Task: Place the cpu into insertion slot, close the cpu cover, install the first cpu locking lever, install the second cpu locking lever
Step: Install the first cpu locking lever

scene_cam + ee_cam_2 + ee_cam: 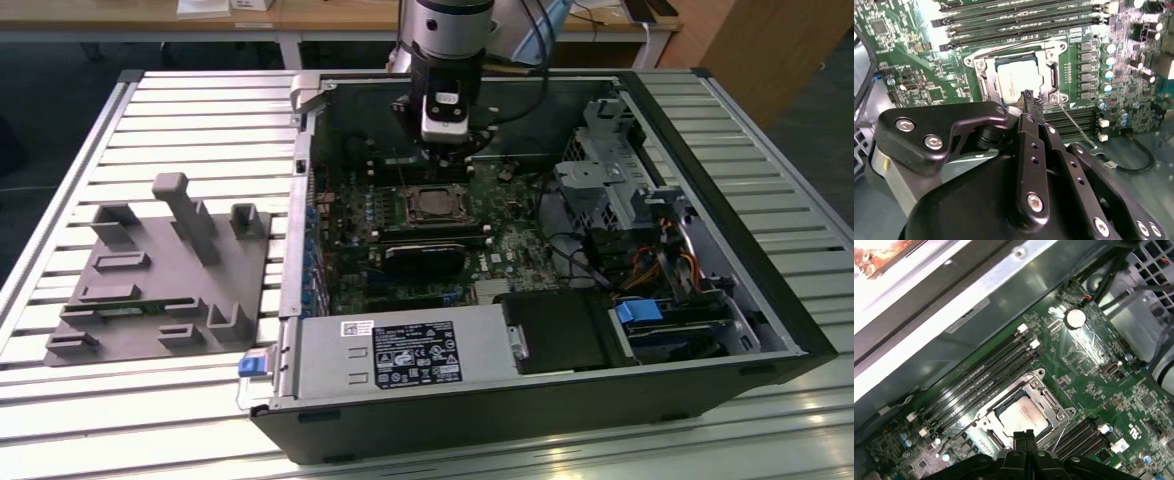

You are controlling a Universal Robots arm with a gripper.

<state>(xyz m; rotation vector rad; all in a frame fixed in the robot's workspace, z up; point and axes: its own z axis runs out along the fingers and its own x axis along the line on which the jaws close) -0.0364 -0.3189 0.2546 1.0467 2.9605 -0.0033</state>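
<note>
The cpu point(1016, 77) is seated in the insertion slot point(974, 64), framed by the cpu cover point(985, 82); the end effector point(1029, 96), pressed together, is held at its edge.

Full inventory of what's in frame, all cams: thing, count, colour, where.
table: one, silver slatted, under everything
computer case: one, black, open on the table
fixture: one, grey, exterior view's left of the case
motherboard: one, green, inside the case
cpu: one, silver-beige, mid-board
cpu cover: one, silver, flat around the cpu
locking levers: two visible, silver wire, one angling out from the cover's corner, one along its opposite side
memory slots: several, black, either side of the cpu
heatsink block: one, black, beside the cpu
arm: one, silver and black, over the case
pincer: one, black, shut, at the cover's edge
</note>
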